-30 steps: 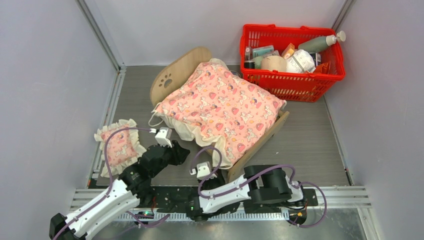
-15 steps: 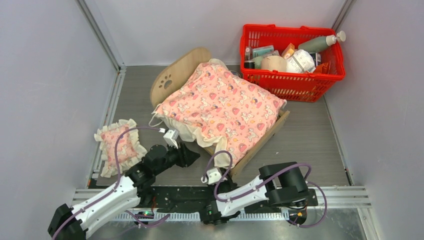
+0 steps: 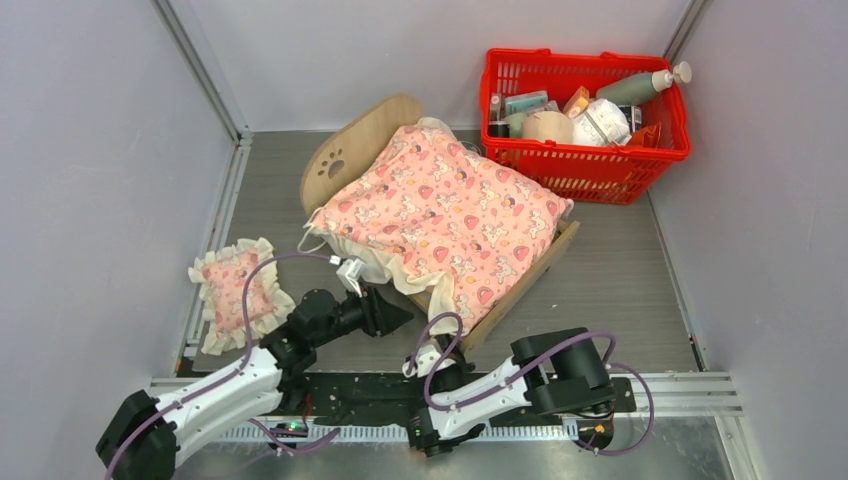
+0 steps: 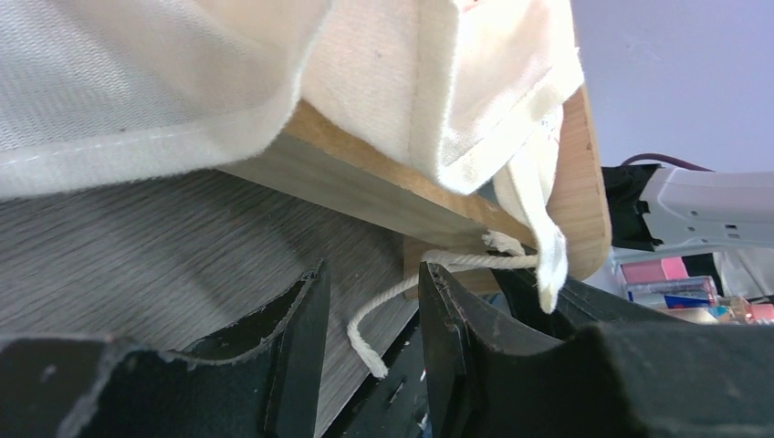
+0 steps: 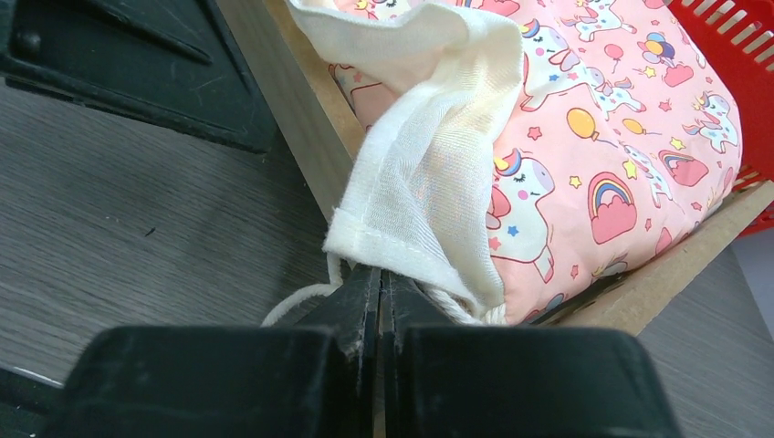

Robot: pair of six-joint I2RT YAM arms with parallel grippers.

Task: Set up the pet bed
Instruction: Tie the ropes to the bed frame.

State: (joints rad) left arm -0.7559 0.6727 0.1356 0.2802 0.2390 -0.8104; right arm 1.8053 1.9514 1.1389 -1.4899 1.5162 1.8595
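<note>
Reaching in from the lower left of the top view, the left gripper (image 3: pixel 393 313) has slid rightward over the last second. It now sits just beside the near side of the bed (image 3: pixel 352 143). Its fingers stand spread, and in the wrist view a loose white cord (image 4: pixel 399 288) hangs in the gap between them, not pinched. The blanket's cream frill (image 4: pixel 137 82) droops just above.

Meanwhile the right arm has lifted its gripper a little, its elbow swinging right. The right gripper (image 5: pixel 379 276) is pressed together, tips right under the frill's corner. Whether any cloth or cord is caught there I cannot tell.

The bed lies on a slant in the middle of the frame, headboard toward the upper left. The pink blanket (image 3: pixel 440 205) covers it and spills over the lower edge, hiding the mattress. The pillow (image 3: pixel 235 290) lies on the table (image 3: pixel 620 260) at the left, apart from the bed. The red basket (image 3: pixel 585 165) stands at the upper right.

The blanket looks roughly placed, so the left gripper's approach likely aims to tidy that hanging edge. The pillow is not yet on the bed.
</note>
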